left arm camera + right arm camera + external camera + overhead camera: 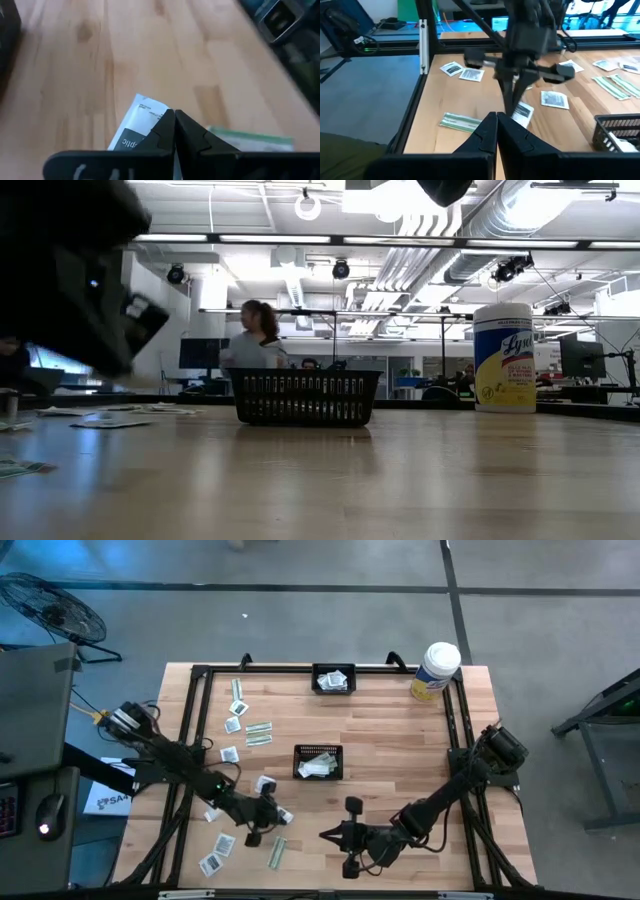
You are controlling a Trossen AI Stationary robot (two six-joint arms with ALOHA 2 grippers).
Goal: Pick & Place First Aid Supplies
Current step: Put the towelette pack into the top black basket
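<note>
L hand [268, 823] is down at the near-left of the surface [400, 755], fingers [167, 131] pinched tight on a square white packet [134, 124], a green-white strip [250, 138] just beside it. More packets [240, 720] lie scattered along the left side; some sit in the center basket [318, 762] & the far basket [333, 678]. R hand [345, 838] is at near center, fully closed, holding nothing.

Bare wood lies between the central basket [318, 761] and the canister [435, 671]; packets [245, 720] crowd the left.
</note>
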